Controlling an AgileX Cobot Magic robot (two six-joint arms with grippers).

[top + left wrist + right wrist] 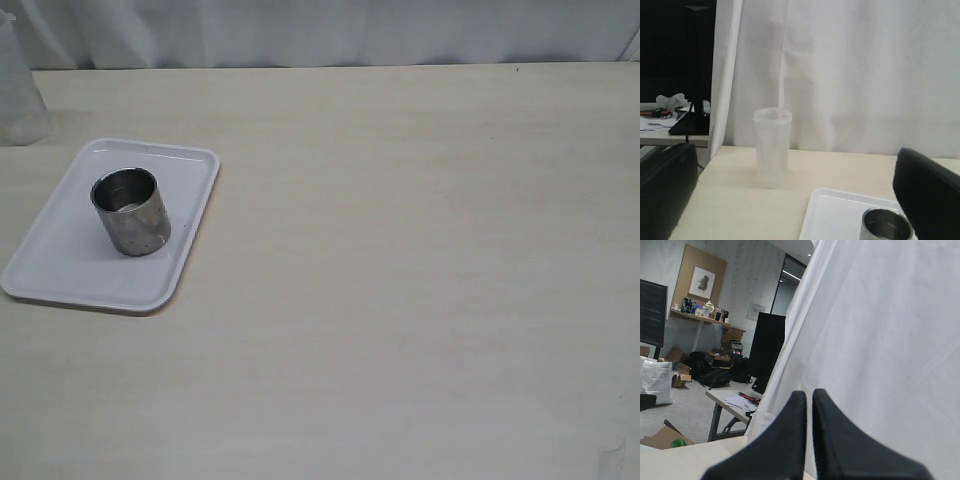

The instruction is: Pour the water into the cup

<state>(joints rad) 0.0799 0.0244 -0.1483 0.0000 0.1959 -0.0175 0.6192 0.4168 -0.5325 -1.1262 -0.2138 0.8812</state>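
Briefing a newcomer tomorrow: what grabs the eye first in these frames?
The steel cup stands upright on the white tray, at the left of the pale table. Beyond the tray, a translucent beaker stands at the table's far left, by the white curtain. In the right wrist view, the right claw is shut, holding nothing.

Soft, even light is falling across the pale wooden table (400, 300) — the short brushed-steel cup (131, 210) is throwing only a faint shadow onto the white tray (60, 270). My black right gripper (809, 397) is blurring close to the lens, and the translucent plastic beaker (772, 147) is fading into the white curtain (865, 75).
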